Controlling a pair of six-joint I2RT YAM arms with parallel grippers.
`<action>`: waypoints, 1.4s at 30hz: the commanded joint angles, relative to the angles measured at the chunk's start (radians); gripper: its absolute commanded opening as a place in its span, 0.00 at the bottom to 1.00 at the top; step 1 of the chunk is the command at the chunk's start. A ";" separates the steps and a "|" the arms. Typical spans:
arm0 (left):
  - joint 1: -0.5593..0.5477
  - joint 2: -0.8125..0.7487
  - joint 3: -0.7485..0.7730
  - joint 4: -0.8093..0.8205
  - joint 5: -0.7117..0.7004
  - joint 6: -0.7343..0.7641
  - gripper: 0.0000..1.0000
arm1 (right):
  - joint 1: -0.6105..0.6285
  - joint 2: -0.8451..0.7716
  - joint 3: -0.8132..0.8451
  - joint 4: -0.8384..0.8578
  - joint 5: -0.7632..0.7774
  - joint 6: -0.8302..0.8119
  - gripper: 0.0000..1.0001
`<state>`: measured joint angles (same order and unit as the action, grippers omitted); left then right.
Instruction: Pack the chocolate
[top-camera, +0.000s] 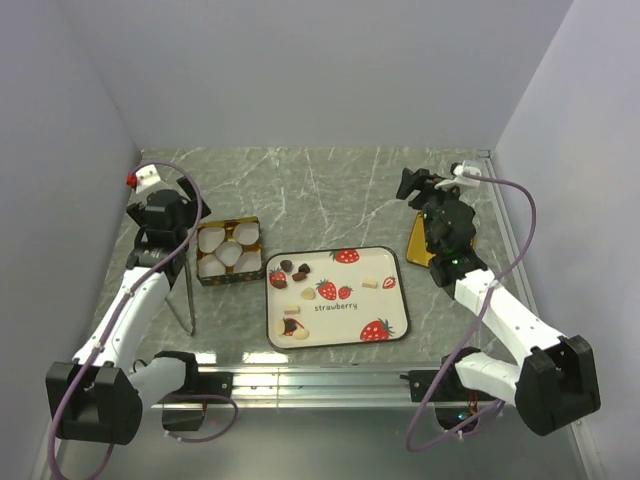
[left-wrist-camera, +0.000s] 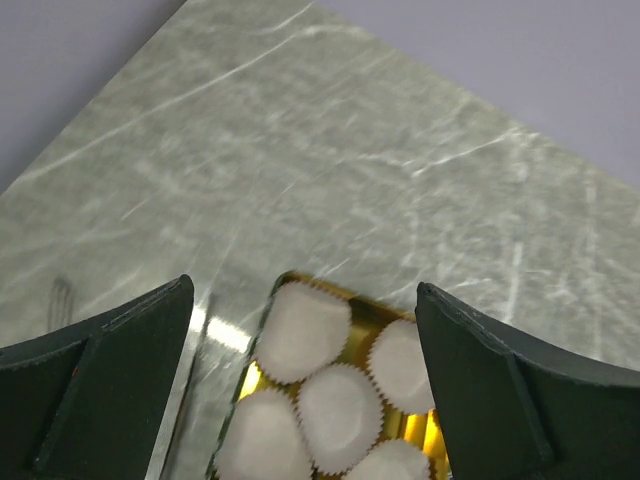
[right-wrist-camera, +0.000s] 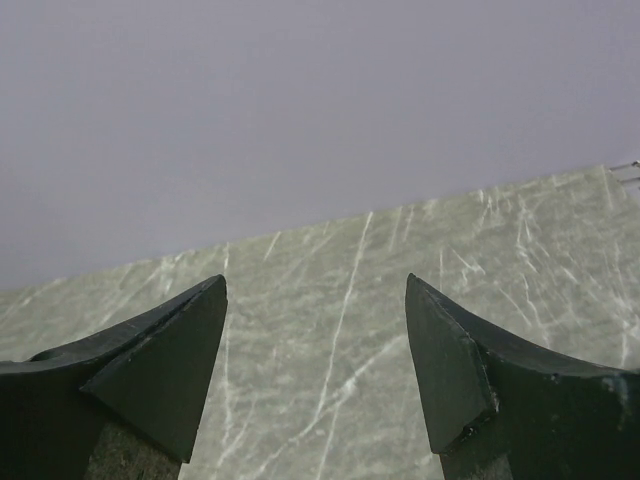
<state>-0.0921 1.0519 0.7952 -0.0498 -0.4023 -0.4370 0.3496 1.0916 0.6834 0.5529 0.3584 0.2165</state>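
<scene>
A: Where does the left tool (top-camera: 165, 210) stand?

B: At the far left of the bench (top-camera: 330, 190), with its jaws spread wide and nothing in them. Its wrist camera looks down on the gold tin (top-camera: 229, 252), which lies just to the right of it. The white paper cups (left-wrist-camera: 305, 330) inside look empty to me.

A: And the chocolate (top-camera: 298, 270)?

B: It is on the strawberry tray (top-camera: 350, 272), just beside the tin on its right, between the two arms. Most lumps, the dark ones, sit in the left part of the tray. Two pale lumps lie apart in the right part.

A: So from the left tool, which way?

B: To the right and toward the arm bases. The tin is between this tool and the tray, so the way is short. I judge the left arm is the nearer one for the dark lumps.

A: And the right tool (right-wrist-camera: 315, 290)?

B: Also released, nothing held. It is raised at the far right and points toward the back wall. Its camera shows only bench and wall, no tray. The tray lies behind it, to the left and nearer. Under this arm lies a flat gold plate (top-camera: 418, 250), maybe the lid, I cannot tell.

A: Do the lumps have a long axis?

B: They are too small to say this.
</scene>
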 joint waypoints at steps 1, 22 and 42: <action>0.002 0.016 0.053 -0.189 -0.134 -0.077 0.99 | -0.029 0.042 0.077 0.012 -0.056 0.037 0.79; 0.003 -0.067 -0.148 -0.412 -0.225 -0.422 1.00 | -0.211 0.293 0.337 -0.001 -0.407 0.171 0.79; 0.124 0.143 -0.088 -0.430 -0.067 -0.379 0.97 | -0.345 0.609 0.541 0.113 -0.645 0.299 0.77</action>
<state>-0.0071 1.1507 0.6647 -0.4797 -0.4915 -0.8326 0.0139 1.6756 1.1690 0.5926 -0.2451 0.4889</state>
